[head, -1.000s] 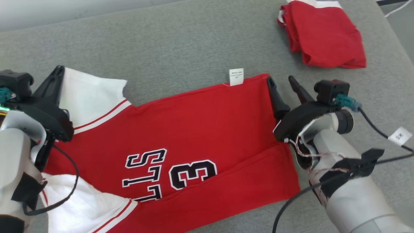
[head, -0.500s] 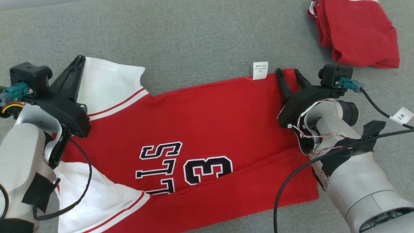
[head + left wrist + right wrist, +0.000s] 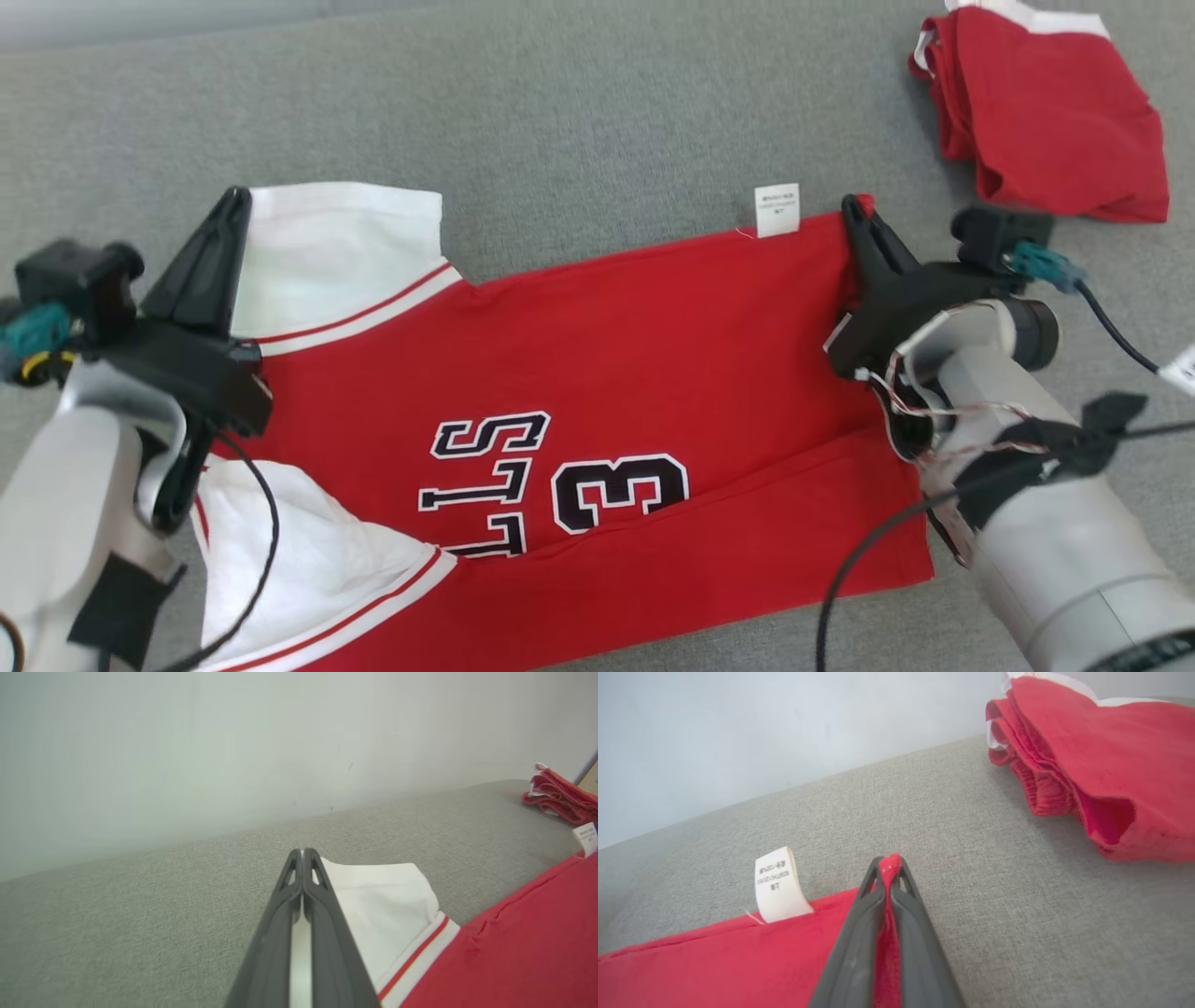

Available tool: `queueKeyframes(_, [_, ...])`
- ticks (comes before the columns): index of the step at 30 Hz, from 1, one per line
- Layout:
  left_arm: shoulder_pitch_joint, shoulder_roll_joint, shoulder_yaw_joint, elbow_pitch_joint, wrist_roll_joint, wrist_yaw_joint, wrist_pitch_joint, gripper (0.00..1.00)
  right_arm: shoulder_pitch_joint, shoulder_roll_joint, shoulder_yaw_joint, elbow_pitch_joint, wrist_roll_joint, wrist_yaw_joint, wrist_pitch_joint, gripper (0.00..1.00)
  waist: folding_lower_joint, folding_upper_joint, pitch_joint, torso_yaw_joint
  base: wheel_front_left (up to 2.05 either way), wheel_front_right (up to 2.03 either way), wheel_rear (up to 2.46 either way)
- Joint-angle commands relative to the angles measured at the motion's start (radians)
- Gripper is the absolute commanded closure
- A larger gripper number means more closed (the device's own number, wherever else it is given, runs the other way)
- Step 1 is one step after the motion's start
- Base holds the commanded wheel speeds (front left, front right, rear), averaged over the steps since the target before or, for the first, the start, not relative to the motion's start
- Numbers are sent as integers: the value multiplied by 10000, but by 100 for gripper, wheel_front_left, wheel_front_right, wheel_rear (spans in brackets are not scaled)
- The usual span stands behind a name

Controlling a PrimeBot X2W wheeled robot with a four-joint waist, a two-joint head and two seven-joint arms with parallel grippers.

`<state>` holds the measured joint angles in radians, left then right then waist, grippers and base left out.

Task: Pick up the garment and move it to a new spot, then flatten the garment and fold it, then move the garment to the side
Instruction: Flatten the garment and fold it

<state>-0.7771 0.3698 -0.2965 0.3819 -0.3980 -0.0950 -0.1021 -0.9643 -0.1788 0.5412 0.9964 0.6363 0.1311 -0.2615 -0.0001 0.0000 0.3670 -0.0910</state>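
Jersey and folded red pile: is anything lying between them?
Nothing: between the jersey and the pile the grey surface is bare, as the head and right wrist views show.

Red jersey [image 3: 653,355], white sleeves [image 3: 336,243] with red stripes, black white-edged lettering [image 3: 616,493]; white-edged red bundle [image 3: 1055,112] upper right; grey cloth surface [image 3: 560,112].

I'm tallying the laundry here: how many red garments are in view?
2. A jersey lies spread across the middle of the grey table; a folded garment sits at the far right of it. Others may lie outside the views.
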Motion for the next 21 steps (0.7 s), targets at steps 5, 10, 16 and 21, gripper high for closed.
queueKeyframes(5, [1176,-18,232,-964,-450,158,-386,100,1207,-543,56,-1350,351,-7,-39,100,1,0,-556,199,0,0,0])
queueKeyframes(10, [2125,-79,469,-1852,-809,402,-604,100,2079,-927,78,-2302,547,-7,-41,100,1,0,-839,327,0,0,0])
queueKeyframes(16, [3123,-253,685,-2760,-1379,401,-886,100,2919,-1295,-10,-3146,828,-7,-41,100,1,0,-1145,491,0,0,0])
queueKeyframes(21, [3857,-442,759,-3381,-1675,440,-1050,100,3395,-1509,-15,-3387,846,-7,-40,100,1,0,-1360,758,0,0,0])
